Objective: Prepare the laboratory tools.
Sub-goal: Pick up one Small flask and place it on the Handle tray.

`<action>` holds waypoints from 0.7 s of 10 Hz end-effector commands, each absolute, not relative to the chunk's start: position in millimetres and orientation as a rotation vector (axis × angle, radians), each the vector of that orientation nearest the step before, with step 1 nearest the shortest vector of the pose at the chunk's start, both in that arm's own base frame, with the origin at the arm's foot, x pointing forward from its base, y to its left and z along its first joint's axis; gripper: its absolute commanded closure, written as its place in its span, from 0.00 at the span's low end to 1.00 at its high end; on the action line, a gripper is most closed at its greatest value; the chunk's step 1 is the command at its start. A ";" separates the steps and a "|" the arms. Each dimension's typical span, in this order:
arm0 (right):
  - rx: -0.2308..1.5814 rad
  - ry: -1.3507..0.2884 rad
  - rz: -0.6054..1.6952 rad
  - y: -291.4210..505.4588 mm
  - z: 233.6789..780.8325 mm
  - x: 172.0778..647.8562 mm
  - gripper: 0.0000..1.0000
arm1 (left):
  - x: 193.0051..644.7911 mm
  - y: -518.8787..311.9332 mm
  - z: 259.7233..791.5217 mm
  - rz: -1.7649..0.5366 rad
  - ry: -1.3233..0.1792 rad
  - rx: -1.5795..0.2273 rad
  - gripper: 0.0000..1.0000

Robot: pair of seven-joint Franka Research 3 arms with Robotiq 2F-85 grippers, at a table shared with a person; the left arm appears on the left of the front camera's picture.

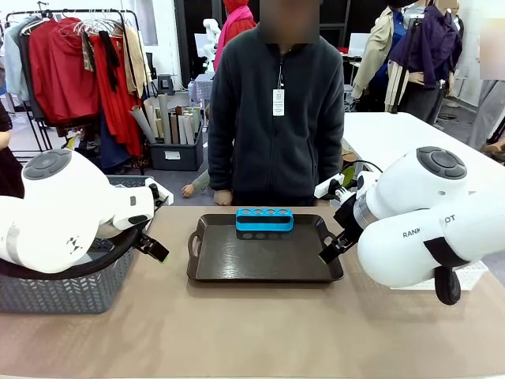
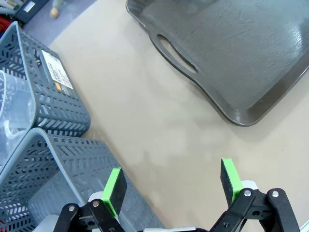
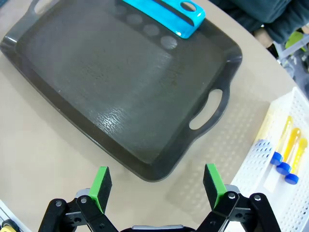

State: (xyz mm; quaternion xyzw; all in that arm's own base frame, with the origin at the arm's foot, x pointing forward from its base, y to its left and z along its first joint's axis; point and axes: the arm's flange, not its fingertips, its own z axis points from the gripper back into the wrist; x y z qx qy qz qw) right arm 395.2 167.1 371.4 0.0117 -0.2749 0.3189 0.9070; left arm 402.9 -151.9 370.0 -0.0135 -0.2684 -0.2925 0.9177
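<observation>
Tubes [image 3: 285, 140] in white basket [image 3: 252, 168] beside tray [image 3: 120, 96]; L gripper [image 2: 171, 180], R gripper [image 3: 157, 181] open.

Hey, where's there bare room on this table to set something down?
The dark tray is bare except for the blue tube rack at its far edge. The table strip between tray and robot is bare too. Crowded: grey baskets at left, white mesh basket with tubes at right.

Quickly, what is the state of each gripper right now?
Left gripper: open, holding nothing.
Right gripper: open, holding nothing.
</observation>
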 end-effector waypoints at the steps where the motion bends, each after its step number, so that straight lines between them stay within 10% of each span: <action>1: 0.024 -0.568 0.658 167.0 371.4 395.2 0.00 | 402.9 -151.6 370.1 -0.601 -0.552 -0.028 0.00; 7: -0.128 -0.554 0.674 176.8 380.8 388.3 0.00 | 396.0 -154.4 398.7 -0.680 -0.449 -0.168 0.00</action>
